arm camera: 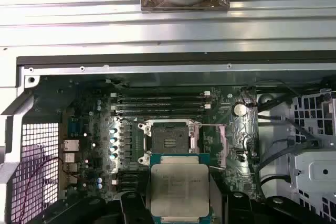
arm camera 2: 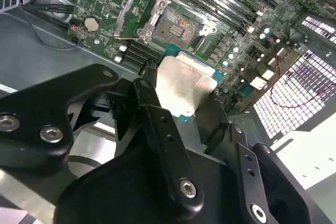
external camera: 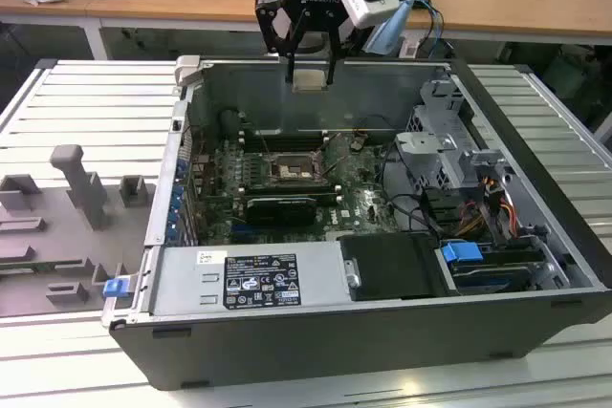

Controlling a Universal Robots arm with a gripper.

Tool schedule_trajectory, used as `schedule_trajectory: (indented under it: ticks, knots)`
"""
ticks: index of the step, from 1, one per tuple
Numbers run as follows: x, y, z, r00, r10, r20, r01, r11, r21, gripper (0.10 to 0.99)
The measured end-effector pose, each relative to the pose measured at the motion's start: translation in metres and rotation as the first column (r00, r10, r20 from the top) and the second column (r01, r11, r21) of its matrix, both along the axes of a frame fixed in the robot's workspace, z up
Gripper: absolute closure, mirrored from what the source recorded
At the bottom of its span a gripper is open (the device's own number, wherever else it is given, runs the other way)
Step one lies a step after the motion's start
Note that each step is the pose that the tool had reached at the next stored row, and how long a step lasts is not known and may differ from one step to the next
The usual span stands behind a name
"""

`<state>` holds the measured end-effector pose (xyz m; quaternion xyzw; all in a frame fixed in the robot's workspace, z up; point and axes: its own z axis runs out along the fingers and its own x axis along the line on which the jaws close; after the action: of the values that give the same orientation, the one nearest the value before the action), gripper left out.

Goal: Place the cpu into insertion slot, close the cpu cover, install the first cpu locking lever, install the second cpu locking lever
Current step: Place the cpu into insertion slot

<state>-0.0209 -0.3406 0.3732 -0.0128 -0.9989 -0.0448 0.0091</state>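
Ribbed grey metal surface [external camera: 86, 93] carries big dark open computer case [external camera: 382, 332]. Green circuit board [external camera: 359, 200] lies inside. Black gripper [external camera: 310, 81] hangs over case's far wall, pinching small flat silvery-beige square cpu [arm camera: 180, 192] by its edges. Square silver-rimmed insertion slot [arm camera: 169, 141] bare, dark middle showing. Thin silvery metal cpu cover [arm camera 2: 152, 19] tipped up beside slot. cpu in air, well apart from slot.

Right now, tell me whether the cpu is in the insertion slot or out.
Out: the gripper holds the cpu in the air; the insertion slot lies bare at its centre.
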Motion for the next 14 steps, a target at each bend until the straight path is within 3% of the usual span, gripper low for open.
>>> schedule_trajectory:
  ticks: [5,12,14]
  knots:
    - [0.0000,0.0000,-0.0002,0.9967,-0.081,-0.0001,0.081,0.9967,0.000,0.549]
    - [-0.0003,0.0000,-0.0031,0.9812,-0.193,0.0000,0.193,0.9812,0.000,0.549]
    - [-0.0056,-0.0004,-0.0049,0.9801,-0.199,0.0000,0.199,0.9801,0.000,0.549]
